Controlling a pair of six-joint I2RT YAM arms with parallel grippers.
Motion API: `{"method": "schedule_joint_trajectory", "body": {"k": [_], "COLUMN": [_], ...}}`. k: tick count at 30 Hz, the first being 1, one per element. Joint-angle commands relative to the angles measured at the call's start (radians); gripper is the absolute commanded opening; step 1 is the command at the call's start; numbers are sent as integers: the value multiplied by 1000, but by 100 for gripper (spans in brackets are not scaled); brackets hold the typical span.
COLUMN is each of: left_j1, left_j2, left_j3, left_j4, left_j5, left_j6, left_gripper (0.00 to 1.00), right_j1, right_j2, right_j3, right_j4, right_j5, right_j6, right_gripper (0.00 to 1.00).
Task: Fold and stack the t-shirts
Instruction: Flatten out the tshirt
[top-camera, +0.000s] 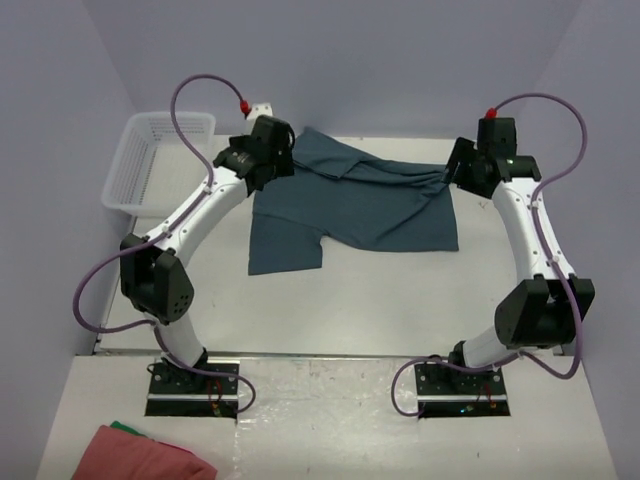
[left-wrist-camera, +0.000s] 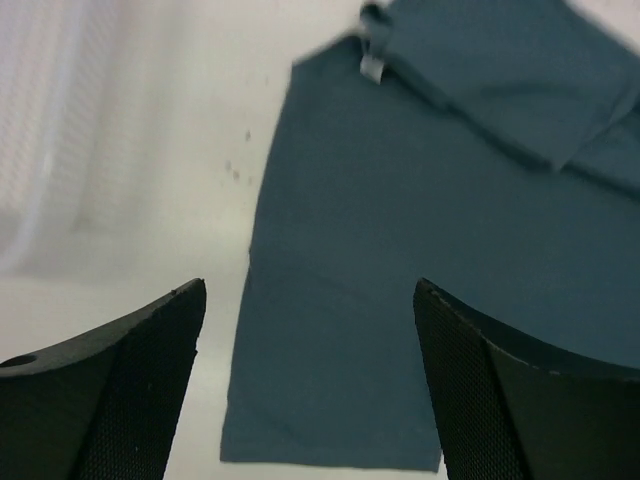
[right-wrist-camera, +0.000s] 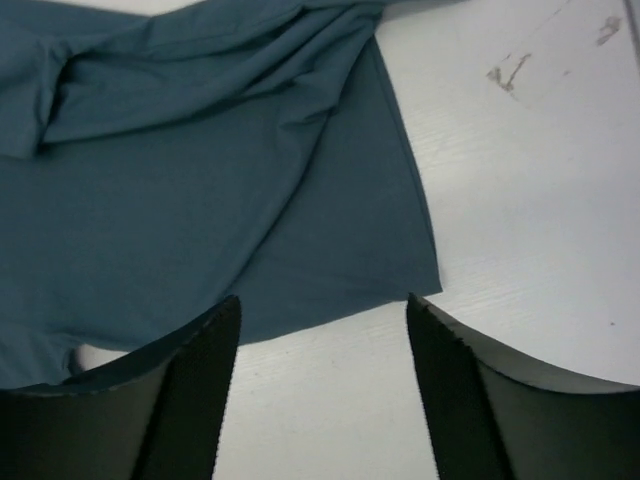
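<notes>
Left gripper (left-wrist-camera: 310, 290) and right gripper (right-wrist-camera: 322, 305) gape empty above the limp, light shirt (top-camera: 350, 205); we would pinch its corners.

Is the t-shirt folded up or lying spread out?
Mostly spread: the t-shirt lies flat on the table, only its far edge turned over in a rumpled flap.

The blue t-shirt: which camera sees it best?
The top camera. It shows nearly the whole t-shirt spread on the table. The left wrist camera sees only one side with a small label; the right wrist camera sees only a corner and some bunched folds.
</notes>
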Motion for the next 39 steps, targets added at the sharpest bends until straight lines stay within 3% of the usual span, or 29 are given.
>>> {"method": "schedule_joint_trajectory", "body": {"k": [1, 2, 5, 12, 21, 29, 39], "left_j1": [-2, 1, 7, 29, 29, 29, 33], "left_j2": [-10, -51, -119, -243, -406, -407, -438], "left_j3": [-186, -264, -350, -357, -455, -439, -400], "left_j4": [-102, -87, -64, -61, 19, 20, 13], "left_j5": [81, 104, 109, 144, 184, 222, 253], "left_j6": [-131, -133, -136, -122, -91, -62, -48], "left_gripper": [83, 83, 83, 83, 83, 83, 84], "right_j1": [31, 31, 30, 22, -150, -193, -199], "right_j2": [28, 24, 26, 132, 158, 236, 287], "right_j3": [-104, -125, -207, -319, -353, -361, -326], "right_j4": [32, 37, 55, 73, 122, 165, 130], "right_j5": [-44, -41, -24, 52, -105, -213, -165], "right_j6": [39, 43, 57, 94, 143, 154, 162], "right_gripper": [64, 55, 50, 52, 51, 56, 59]}}
